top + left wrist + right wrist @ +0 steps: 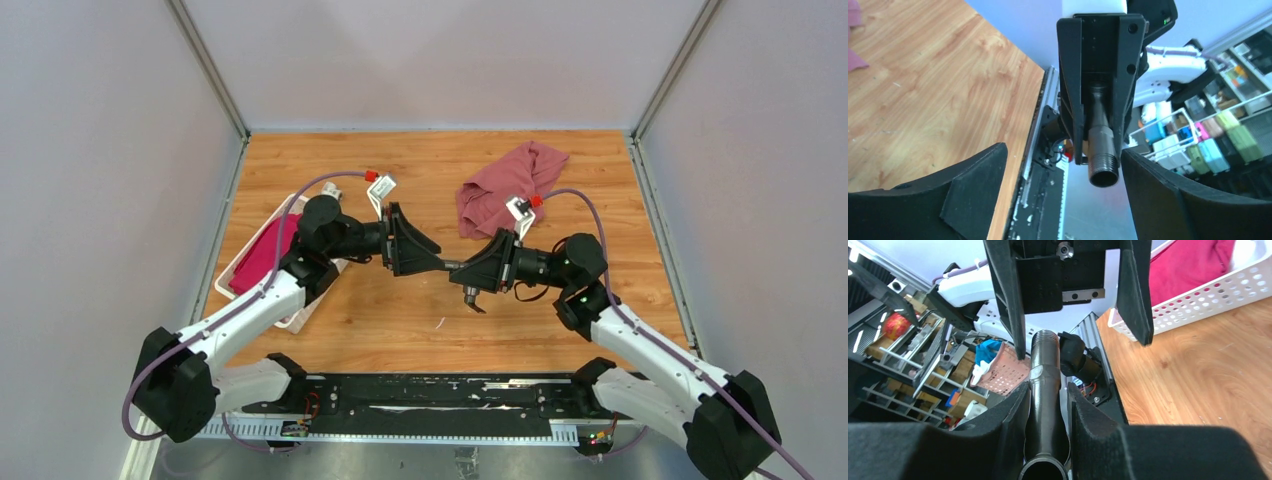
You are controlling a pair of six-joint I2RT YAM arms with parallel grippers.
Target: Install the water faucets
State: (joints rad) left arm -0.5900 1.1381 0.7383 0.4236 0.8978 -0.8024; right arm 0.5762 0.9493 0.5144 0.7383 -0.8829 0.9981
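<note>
The dark grey tap (455, 266) hangs level above the table's middle, its small handle (471, 300) pointing down. My right gripper (476, 270) is shut on its body; in the right wrist view the tap (1047, 375) sits clamped between both pads, threaded end sticking out. My left gripper (436, 262) faces it nose to nose. Its fingers stand wide apart around the threaded end (1104, 170) without gripping it: left finger (973, 185) far off, right finger (1158, 190) close beside. From the right wrist, those fingers (1008, 300) flank the thread.
A dusty-red cloth (510, 185) lies crumpled at the back right of the wooden table. A white slatted basket (236, 266) with magenta fabric (262, 255) stands at the left, under the left arm. The black base rail (420, 395) runs along the near edge.
</note>
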